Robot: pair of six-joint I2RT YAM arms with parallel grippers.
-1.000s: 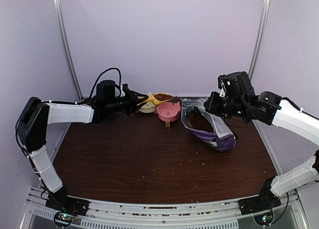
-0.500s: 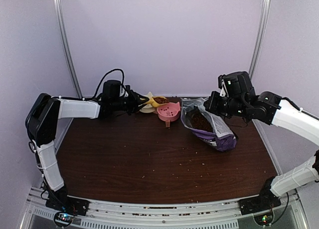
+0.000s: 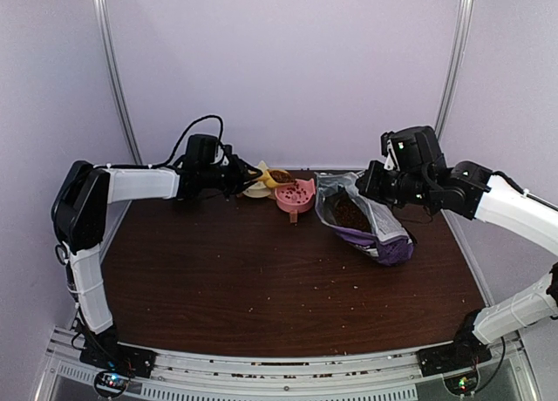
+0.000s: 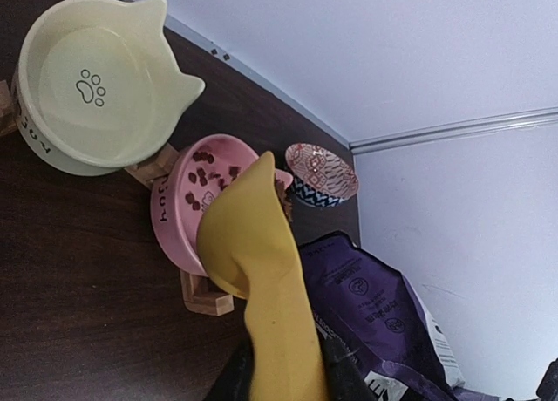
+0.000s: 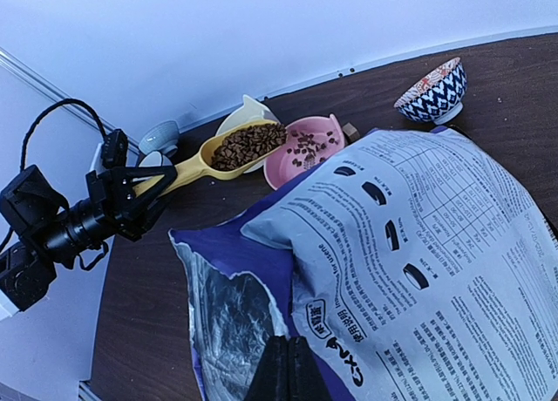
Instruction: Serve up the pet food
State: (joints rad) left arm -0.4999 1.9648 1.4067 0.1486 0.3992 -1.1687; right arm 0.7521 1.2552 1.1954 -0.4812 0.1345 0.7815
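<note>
My left gripper [image 3: 240,176] is shut on the handle of a yellow scoop [image 3: 272,176]. The scoop is loaded with reddish-brown kibble [image 5: 248,146] and held at the rim of the pink bowl [image 3: 295,194]. In the left wrist view the scoop's underside [image 4: 261,244] covers part of the pink bowl [image 4: 187,218], which holds a few pellets [image 4: 205,170]. My right gripper [image 5: 288,366] is shut on the torn top edge of the purple food bag [image 5: 418,261]. The bag [image 3: 370,227] lies open with kibble [image 3: 351,214] showing inside.
A cream cat-ear bowl [image 4: 87,83] stands next to the pink one on wooden stands. A small patterned bowl [image 5: 432,91] sits behind the bag near the back wall. Loose crumbs dot the brown table [image 3: 261,279].
My left arm has reached further right, and the scoop has come lower at the pink bowl. The right arm and the bag have not moved.
</note>
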